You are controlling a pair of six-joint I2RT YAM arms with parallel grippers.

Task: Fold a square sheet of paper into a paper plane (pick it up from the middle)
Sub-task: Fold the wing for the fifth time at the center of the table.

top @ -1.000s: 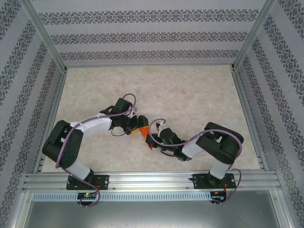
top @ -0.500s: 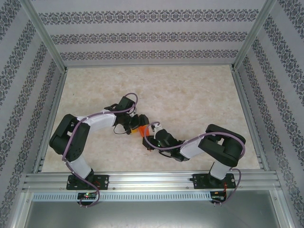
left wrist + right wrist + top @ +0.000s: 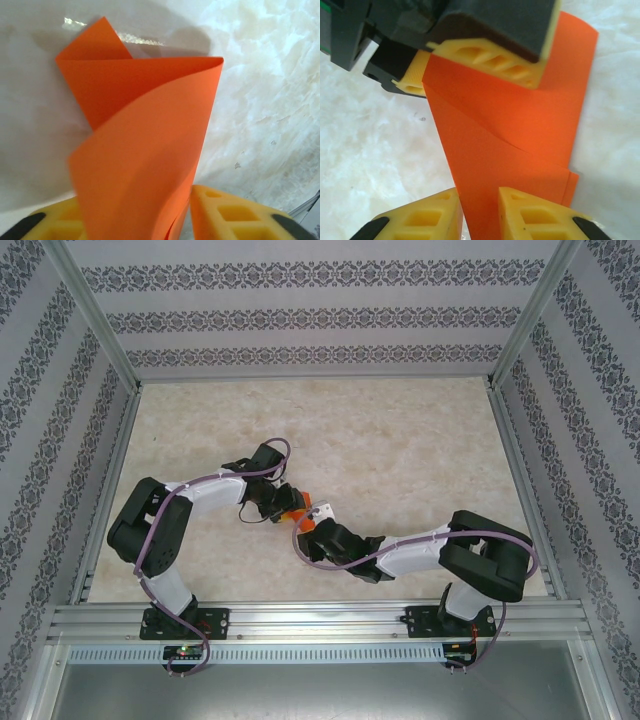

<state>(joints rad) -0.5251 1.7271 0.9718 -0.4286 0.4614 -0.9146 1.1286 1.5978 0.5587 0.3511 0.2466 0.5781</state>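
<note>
The orange sheet of paper (image 3: 300, 517), partly folded, is found near the middle of the marbled table (image 3: 420, 440), toward its near edge, between the two claws where the arms meet. In the left wrist view the sheet (image 3: 145, 125) is seen curled and creased, and it runs up from the table into the left gripper (image 3: 135, 212). It fills the gap there and meets both yellow fingers (image 3: 225, 215), but it is judged to be not yet grasped. In the right wrist view the sheet (image 3: 520, 125) is seen passing between the fingers of the right gripper (image 3: 481, 205). These are parted with a clear gap, so the claw is recorded as released. One finger (image 3: 485, 57) of the left gripper is noted lying against the far end of the sheet.
</note>
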